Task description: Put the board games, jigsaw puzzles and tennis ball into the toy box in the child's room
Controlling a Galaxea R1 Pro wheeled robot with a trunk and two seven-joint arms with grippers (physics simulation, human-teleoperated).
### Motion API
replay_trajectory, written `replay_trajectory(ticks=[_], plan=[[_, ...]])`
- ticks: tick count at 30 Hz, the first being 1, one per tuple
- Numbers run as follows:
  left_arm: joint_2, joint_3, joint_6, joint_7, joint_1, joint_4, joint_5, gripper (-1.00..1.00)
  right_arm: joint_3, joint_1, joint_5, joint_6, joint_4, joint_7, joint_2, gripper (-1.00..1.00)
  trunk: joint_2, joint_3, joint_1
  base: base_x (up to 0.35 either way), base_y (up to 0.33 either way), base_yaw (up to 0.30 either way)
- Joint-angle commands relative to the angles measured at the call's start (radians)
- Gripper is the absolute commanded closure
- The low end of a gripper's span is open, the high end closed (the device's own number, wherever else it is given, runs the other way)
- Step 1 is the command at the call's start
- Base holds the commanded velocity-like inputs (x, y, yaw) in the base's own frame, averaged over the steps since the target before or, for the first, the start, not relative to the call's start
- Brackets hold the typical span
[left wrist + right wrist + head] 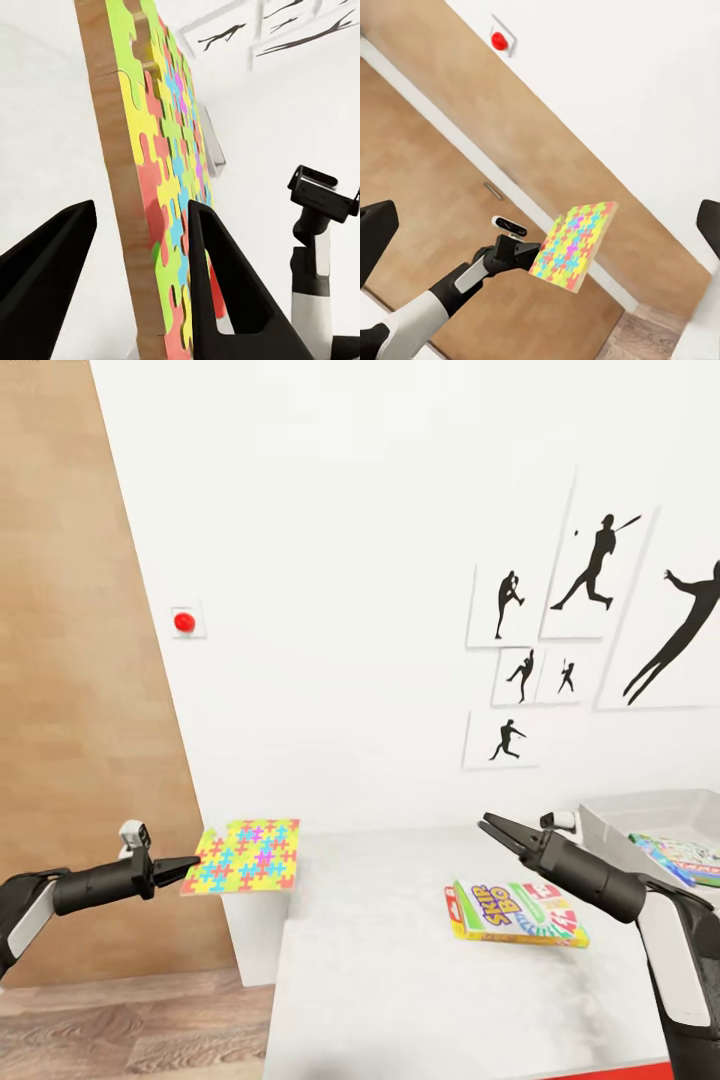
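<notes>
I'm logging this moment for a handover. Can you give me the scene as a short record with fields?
left gripper: shut on jigsaw puzzle, held level off the table's left end
right gripper: open, empty, above table
on table: yellow-edged board game
toy box: far right, holds colourful boxes
wall: baseball silhouettes, red button
</notes>
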Motion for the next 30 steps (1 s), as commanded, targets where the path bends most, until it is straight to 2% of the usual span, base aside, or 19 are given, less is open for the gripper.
replay_trajectory(ticks=[1,4,11,30], plan=[[0.002,-0.005,0.011,-0.003,-0.001,0.000,0.004,1.00,-0.001,-0.001,0.004,0.003,-0.001,0.005,0.004,-1.00,0.006,0.002,-0.004,0.000,0.000,0.000],[0.003,-0.005,0.017,-0.004,-0.002,0.000,0.002,1.00,-0.003,-0.001,0.005,0.003,-0.003,0.005,0.014,-1.00,0.027,0.011,-0.015,0.000,0.000,0.000],[0.005,-0.006,0.027,-0.003,-0.003,-0.001,0.004,1.00,-0.008,-0.001,0.005,0.004,-0.004,0.005,0.018,-1.00,0.076,0.034,-0.042,0.000,0.000,-0.047],[0.002,-0.006,0.027,-0.002,-0.003,-0.001,0.002,1.00,-0.004,-0.001,0.005,0.003,-0.004,0.005,0.019,-1.00,0.209,0.101,-0.115,-0.085,0.000,-0.262]])
